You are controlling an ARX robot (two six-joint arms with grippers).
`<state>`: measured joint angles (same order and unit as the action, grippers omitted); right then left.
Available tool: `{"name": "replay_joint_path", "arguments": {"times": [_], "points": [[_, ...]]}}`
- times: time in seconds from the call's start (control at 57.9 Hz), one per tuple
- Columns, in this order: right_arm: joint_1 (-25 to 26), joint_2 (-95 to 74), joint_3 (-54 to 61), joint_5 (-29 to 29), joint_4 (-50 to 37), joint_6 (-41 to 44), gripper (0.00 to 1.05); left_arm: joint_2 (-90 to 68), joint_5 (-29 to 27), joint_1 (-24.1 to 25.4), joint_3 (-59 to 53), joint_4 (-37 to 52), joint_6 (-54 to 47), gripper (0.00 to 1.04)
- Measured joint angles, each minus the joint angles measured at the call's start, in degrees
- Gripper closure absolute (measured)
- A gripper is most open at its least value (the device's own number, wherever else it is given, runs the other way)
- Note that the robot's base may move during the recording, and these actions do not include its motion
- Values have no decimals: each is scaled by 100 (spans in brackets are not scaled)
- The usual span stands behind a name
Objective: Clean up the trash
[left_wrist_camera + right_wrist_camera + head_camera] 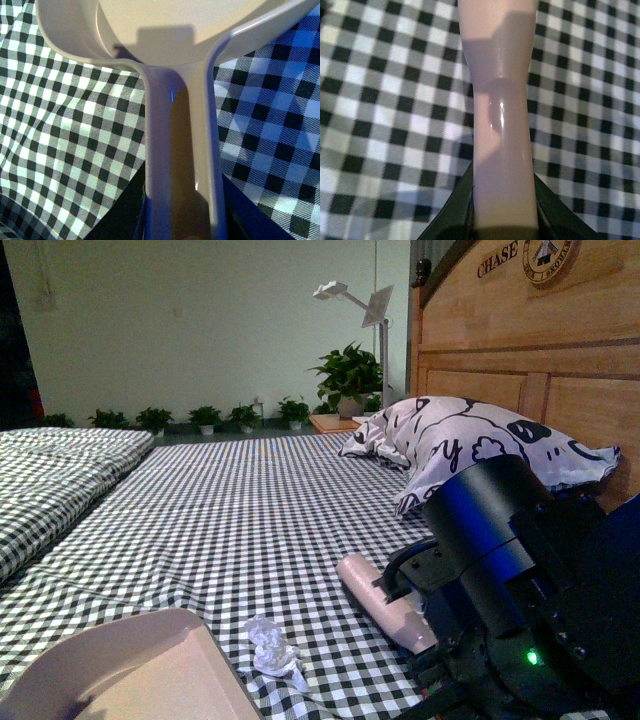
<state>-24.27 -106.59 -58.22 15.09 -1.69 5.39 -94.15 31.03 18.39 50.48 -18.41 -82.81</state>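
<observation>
Left fingers (182,220) are gripping the dustpan (130,665) near the trash (272,647) on the bed (230,520), while right fingers (504,220) are clamping the pink brush handle (385,602) to sweep it in.

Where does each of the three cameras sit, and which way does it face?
Front: on the body, looking along the checked bed; right arm and trash show.
Left wrist: looks down the dustpan handle; dark jaw edges show.
Right wrist: looks along a pink handle; jaw edges show.
Shared: dustpan, pink handle, checked cloth.

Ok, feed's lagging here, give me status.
Left gripper shut on dustpan. Right gripper shut on pink handle. Tissue wad on checkered bed, between both tools. Nothing blocking.
</observation>
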Motion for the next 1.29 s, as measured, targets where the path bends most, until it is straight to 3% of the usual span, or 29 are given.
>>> {"name": "replay_joint_path", "arguments": {"times": [0.224, 0.363, 0.604, 0.777, 1.053, 1.295], "points": [[-372, 144, 70, -726, 424, -199, 85, 0, 0, 0, 0, 0, 0, 78], [-566, 481, 216, -1493, 822, -302, 85, 0, 0, 0, 0, 0, 0, 78], [-459, 1119, 269, -2496, 1172, -474, 85, 0, 0, 0, 0, 0, -2, 78], [-85, 1290, 216, -2555, 1161, -737, 85, 0, 0, 0, 0, 0, -2, 78], [575, 1287, 216, -2039, 643, -782, 85, 0, 0, 0, 0, 0, -2, 78], [1541, 1325, 229, -1788, 459, -756, 85, 0, -68, -9, 4, 229, 321, 78]]}}
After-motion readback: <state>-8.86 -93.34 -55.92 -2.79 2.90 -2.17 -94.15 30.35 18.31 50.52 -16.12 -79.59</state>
